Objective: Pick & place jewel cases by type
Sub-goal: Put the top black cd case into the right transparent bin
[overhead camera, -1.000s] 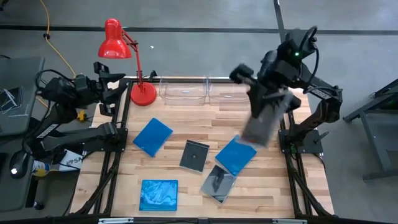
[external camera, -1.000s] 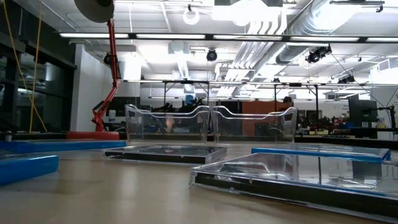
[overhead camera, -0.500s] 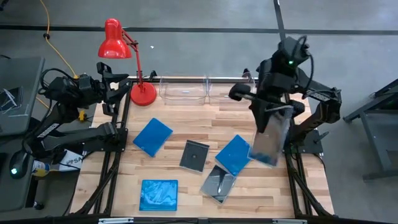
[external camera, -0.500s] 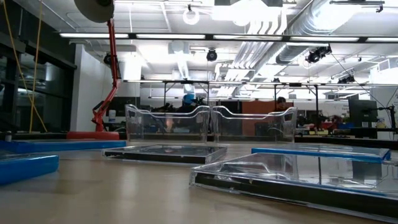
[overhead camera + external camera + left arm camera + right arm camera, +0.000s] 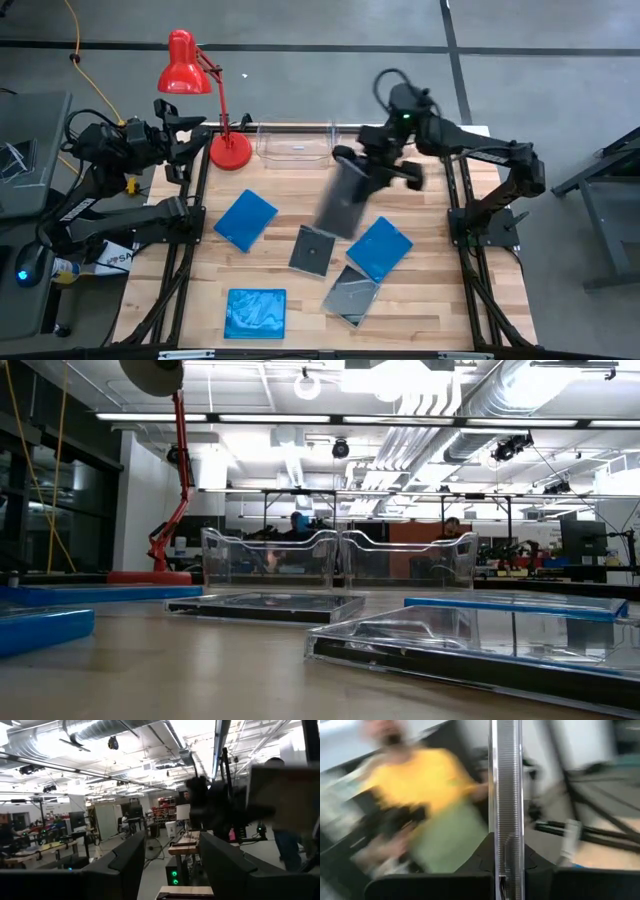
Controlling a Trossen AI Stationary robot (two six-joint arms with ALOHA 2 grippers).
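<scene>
Blurred by motion, a dark grey jewel case (image 5: 340,197) is in the air over the table's middle, with my right gripper (image 5: 368,168) shut on it. The right wrist view shows that case edge-on (image 5: 506,795). Three blue cases (image 5: 245,219) (image 5: 255,312) (image 5: 380,248) and two dark ones (image 5: 313,250) (image 5: 351,293) lie flat on the wooden table (image 5: 300,190). My left gripper (image 5: 193,146) waits open at the table's far left corner, holding nothing. My right gripper pinches the dark grey case by one edge (image 5: 506,865), a finger (image 5: 435,887) on each flat face. The case sticks out ahead of the fingers, edge-on to the wrist camera. It is lifted clear of the table and looks tilted in the high view.
Two clear bins (image 5: 295,143) (image 5: 405,555) stand side by side at the table's far edge, the right one partly under my right arm. A red desk lamp (image 5: 228,150) stands at the far left. A person in yellow (image 5: 420,790) shows beyond the table.
My right gripper has swung the grey case from the table's right edge toward the left, to above the middle, sinking lower and rolling its wrist. The case has stayed in the grip and turned with it. The cases on the table have not moved.
</scene>
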